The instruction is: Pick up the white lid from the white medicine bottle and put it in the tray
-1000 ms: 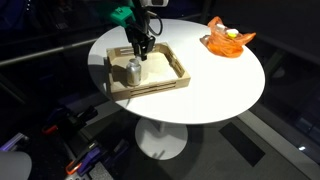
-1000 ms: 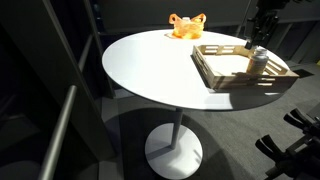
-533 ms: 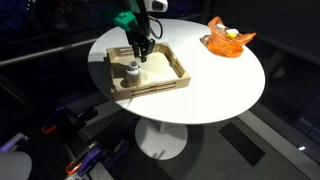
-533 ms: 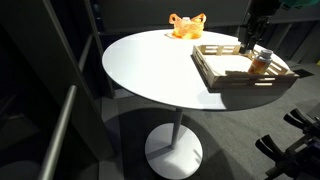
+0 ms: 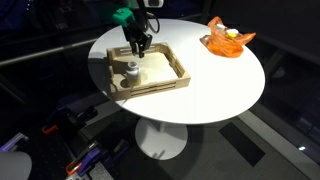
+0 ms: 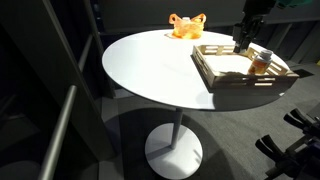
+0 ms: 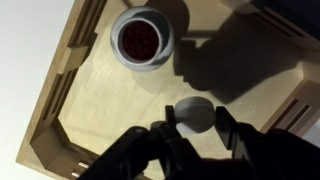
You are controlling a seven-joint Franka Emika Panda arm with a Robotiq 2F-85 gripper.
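The white medicine bottle (image 5: 130, 72) stands open in the wooden tray (image 5: 150, 88), with red pills visible inside in the wrist view (image 7: 142, 40). My gripper (image 7: 195, 125) is shut on the white lid (image 7: 195, 113) and holds it above the tray floor, a short way from the bottle. In both exterior views the gripper (image 5: 140, 48) (image 6: 243, 42) hangs over the tray (image 6: 225, 80) beside the bottle (image 6: 262, 62). The lid is too small to make out in the exterior views.
The tray sits on a round white table (image 5: 215, 80). An orange plastic bag (image 5: 228, 40) (image 6: 185, 26) stands near the table's far edge. The tray's raised wooden walls (image 7: 60, 110) surround the gripper. Dark floor and equipment lie around the table.
The gripper was down on the bottle's top a second ago. It has lifted and shifted away from the bottle with the lid, leaving the bottle open.
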